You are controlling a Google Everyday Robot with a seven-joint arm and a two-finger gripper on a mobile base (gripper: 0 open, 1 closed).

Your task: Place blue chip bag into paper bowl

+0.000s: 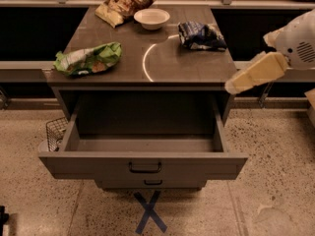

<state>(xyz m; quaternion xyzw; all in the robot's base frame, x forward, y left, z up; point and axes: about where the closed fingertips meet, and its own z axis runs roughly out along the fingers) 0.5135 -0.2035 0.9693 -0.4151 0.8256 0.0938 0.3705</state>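
Gripper (237, 84) is seen at the right, just off the cabinet's near-right corner, angled down-left from the white arm (297, 42); open/closed state can't be told from this view. Nothing is seen held. Blue chip bag (202, 35) is laid crumpled on the far-right part of the cabinet top (192, 65), well apart from the gripper. Paper bowl (151, 18) is set upright at far centre, left of the blue bag w/ a gap between them. Tan-and-brown chip bag (127, 3) is laid just left of the bowl, at the far edge. Green bag (88, 59) is laid at the near-left edge. Top drawer (142, 163) is pulled fully out. Blue tape X (150, 211) is stuck on the floor in front; wire basket (53, 132) is seen left of the drawer.
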